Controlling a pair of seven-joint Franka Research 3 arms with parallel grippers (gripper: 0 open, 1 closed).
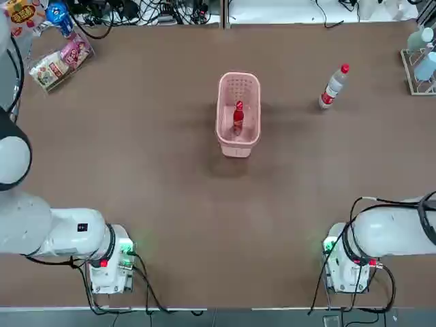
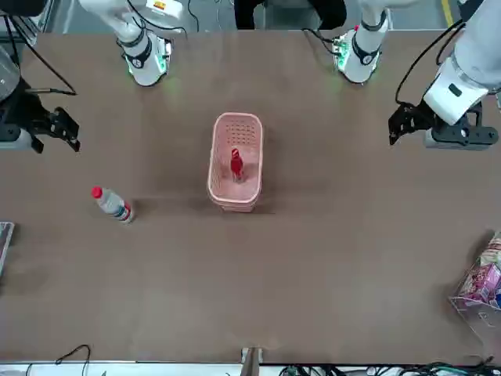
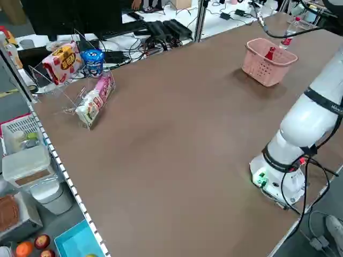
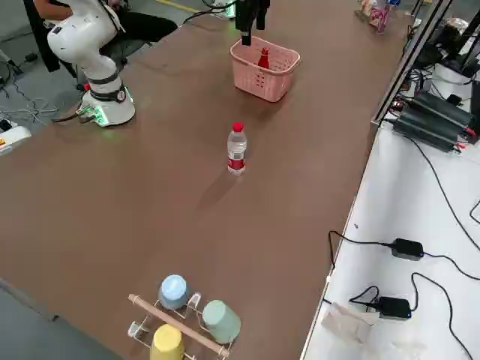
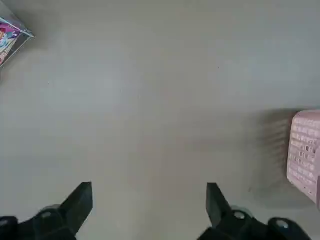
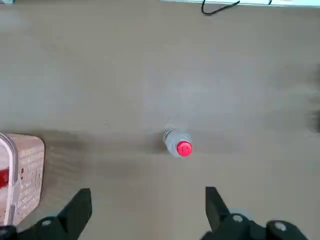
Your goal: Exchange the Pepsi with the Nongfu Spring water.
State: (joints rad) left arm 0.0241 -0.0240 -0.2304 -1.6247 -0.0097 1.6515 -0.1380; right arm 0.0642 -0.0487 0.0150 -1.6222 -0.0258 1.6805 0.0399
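Two claws wide, left, right; slim red Pepsi upright in perforated pink basket.

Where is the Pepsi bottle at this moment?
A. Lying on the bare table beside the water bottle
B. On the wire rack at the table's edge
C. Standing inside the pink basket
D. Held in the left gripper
C. The all-red Pepsi stands upright inside the pink basket, while the Nongfu Spring water stands apart on the table.
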